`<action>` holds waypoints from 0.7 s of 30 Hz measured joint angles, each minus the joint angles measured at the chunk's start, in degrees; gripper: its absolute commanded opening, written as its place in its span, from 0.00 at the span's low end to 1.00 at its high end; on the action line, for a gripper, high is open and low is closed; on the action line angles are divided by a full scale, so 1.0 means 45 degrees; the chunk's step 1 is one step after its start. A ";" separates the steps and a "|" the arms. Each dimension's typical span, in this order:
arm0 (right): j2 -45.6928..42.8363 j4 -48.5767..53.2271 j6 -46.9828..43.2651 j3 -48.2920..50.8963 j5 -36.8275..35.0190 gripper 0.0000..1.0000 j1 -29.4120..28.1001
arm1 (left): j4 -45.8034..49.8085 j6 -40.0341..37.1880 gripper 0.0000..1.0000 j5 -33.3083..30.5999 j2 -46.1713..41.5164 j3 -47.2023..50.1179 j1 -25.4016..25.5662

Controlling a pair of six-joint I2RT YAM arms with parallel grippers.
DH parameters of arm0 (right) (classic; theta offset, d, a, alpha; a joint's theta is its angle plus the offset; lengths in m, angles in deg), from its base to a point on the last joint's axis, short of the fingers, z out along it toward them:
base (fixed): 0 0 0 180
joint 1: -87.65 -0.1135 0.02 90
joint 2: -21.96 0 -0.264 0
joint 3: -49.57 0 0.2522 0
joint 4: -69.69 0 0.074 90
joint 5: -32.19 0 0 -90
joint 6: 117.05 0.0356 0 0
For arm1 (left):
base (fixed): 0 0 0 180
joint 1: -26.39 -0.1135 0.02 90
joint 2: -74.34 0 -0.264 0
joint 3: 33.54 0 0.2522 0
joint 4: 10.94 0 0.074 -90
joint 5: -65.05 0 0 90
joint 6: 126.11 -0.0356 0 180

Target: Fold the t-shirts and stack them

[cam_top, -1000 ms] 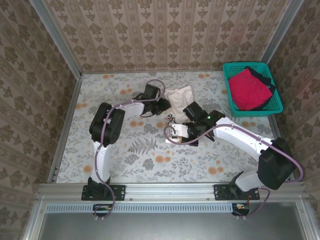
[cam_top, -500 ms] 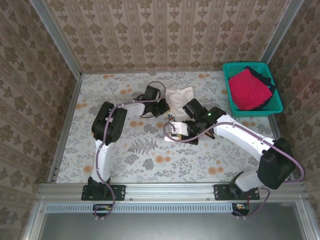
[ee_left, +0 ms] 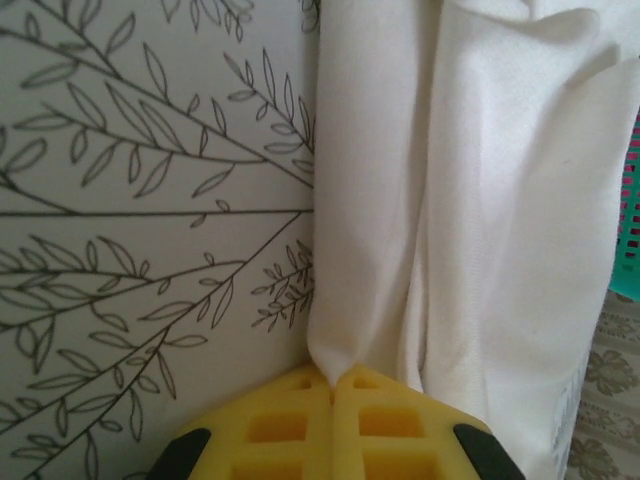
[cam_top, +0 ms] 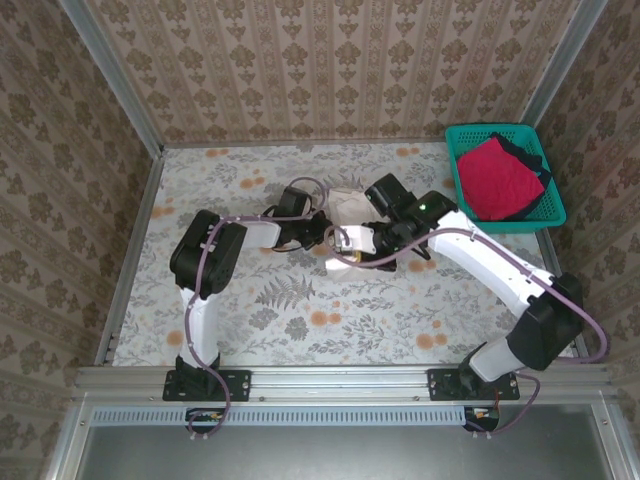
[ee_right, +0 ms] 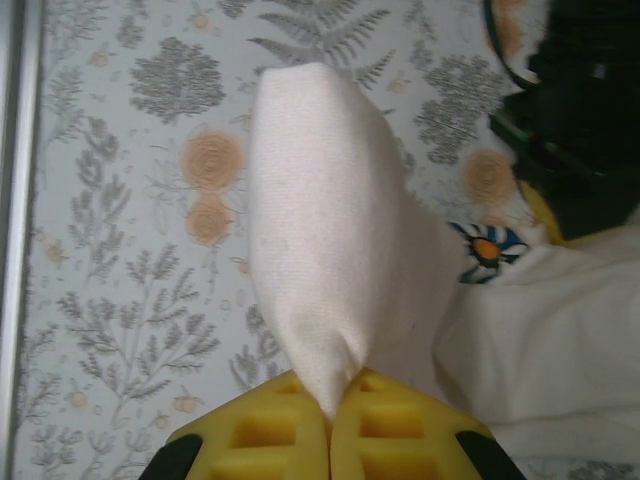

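Two grippers are clamped on one cream-white shirt point(cam_top: 345, 203): the left gripper point(ee_left: 335, 385) is shut on a fold of its cloth, the right gripper point(ee_right: 331, 400) on a lifted peak. The shirt is bunched between them, toward the table's point(cam_top: 220, 310) far edge. A red shirt point(cam_top: 493, 180) and a dark shirt point(cam_top: 527, 152) are seen in the teal basket point(cam_top: 505, 224) at the far right corner.

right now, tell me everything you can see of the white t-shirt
The cream-white t-shirt looks like soft, matte cloth, bunched into long folds near the middle of the floral table. A bit of blue-and-orange daisy print peeks out beside a crease. The left claw is shut on one pinched edge. The right claw is shut on another, drawing the cloth into a cone.
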 measured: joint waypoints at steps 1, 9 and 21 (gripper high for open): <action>0.0233 -0.0019 -0.0141 -0.0194 -0.0005 0.00 0.0248 | -0.0204 0.0078 0.00 0.0117 0.0000 0.0102 -0.0044; 0.2312 -0.0136 -0.1035 -0.2098 0.0267 0.00 0.1778 | -0.0520 0.0189 0.00 0.0758 0.0044 0.0301 -0.0248; 0.5858 0.0763 -0.2113 -0.6567 0.0403 0.00 0.2759 | 0.0015 -0.0427 0.00 0.1331 0.0243 -0.0058 -0.0413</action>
